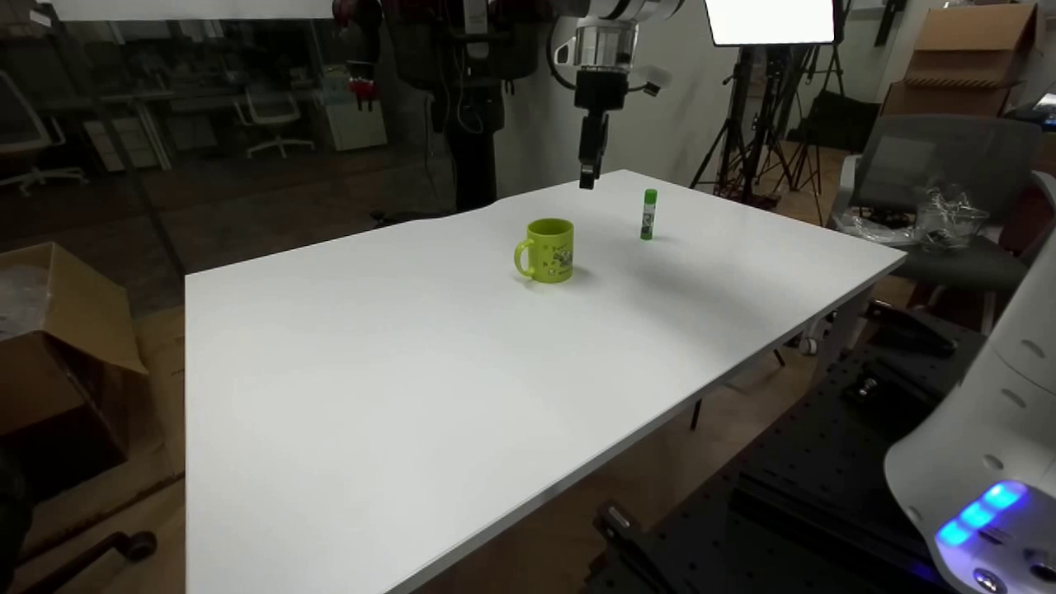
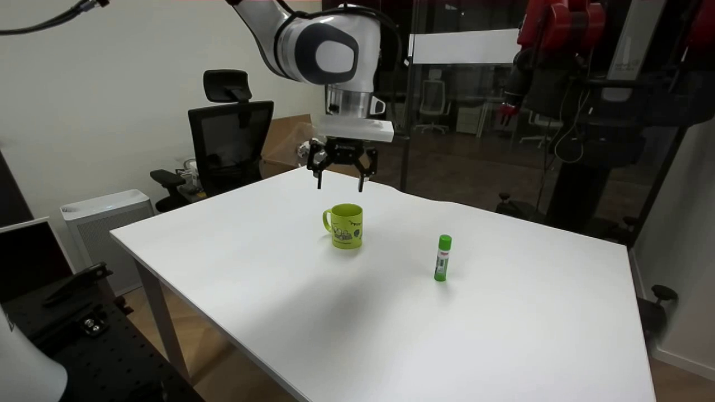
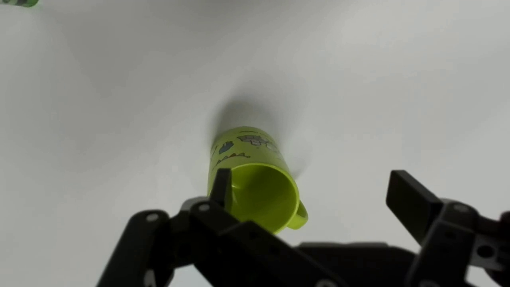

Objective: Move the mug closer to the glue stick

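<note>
The lime-green mug (image 1: 551,254) stands upright on the white table in both exterior views; it also shows in an exterior view here (image 2: 347,230). The slim green glue stick (image 1: 648,216) stands upright apart from the mug, on the side away from its handle (image 2: 327,221). My gripper (image 2: 340,187) is open and empty, above the mug's height. In the wrist view the mug (image 3: 247,149) lies below the gripper (image 3: 310,175), with one finger overlapping its rim from above and the handle between the fingers. Only an end of the glue stick (image 3: 24,2) shows at the corner.
The white table (image 1: 371,371) carries the mug and glue stick. The robot's base (image 1: 982,462) stands beside the table's edge. A red and black robot (image 2: 558,33), chairs (image 2: 232,139) and a cardboard box (image 1: 66,330) are off the table.
</note>
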### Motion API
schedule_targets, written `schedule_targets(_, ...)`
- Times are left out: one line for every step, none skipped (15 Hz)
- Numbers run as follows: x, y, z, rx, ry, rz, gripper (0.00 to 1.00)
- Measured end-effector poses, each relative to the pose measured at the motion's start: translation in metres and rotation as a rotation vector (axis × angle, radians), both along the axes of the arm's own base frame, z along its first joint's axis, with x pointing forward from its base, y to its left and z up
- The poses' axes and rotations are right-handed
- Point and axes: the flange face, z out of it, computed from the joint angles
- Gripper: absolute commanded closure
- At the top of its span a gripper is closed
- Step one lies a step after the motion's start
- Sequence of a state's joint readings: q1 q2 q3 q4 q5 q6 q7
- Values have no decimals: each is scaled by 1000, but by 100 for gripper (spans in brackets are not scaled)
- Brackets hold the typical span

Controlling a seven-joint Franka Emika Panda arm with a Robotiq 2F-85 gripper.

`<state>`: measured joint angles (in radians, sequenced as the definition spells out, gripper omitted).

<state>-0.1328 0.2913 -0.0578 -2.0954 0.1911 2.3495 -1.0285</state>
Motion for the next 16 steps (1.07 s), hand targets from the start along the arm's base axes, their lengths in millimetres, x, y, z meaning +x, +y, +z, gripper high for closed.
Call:
schedule_targets(0, 0, 0, -7, -2, 2, 0)
schedule_targets(1, -1, 0, -23, -14, 2, 0)
schedule_targets(4, -2, 0, -50, -30, -2, 0)
schedule_targets(7, -4, -2, -84, -47, -10, 0)
schedule_targets(11, -6, -4, -122, -65, -21, 0)
schedule_targets(16, -10, -6, -162, -86, -35, 0)
schedule_targets(20, -13, -11, -197, -100, -45, 0)
schedule_targets(25, -16, -16, -217, -104, -53, 0)
schedule_targets(28, -17, -21, -224, -106, -56, 0)
schedule_targets(31, -18, -24, -226, -106, -56, 0)
schedule_targets(31, -17, -26, -225, -103, -54, 0)
schedule_targets(31, -17, -28, -223, -100, -50, 0)
schedule_targets(31, -16, -29, -224, -97, -44, 0)
schedule_targets(31, -14, -31, -221, -95, -39, 0)
schedule_targets(33, -12, -33, -217, -95, -32, 0)
schedule_targets(35, -10, -35, -214, -93, -25, 0)
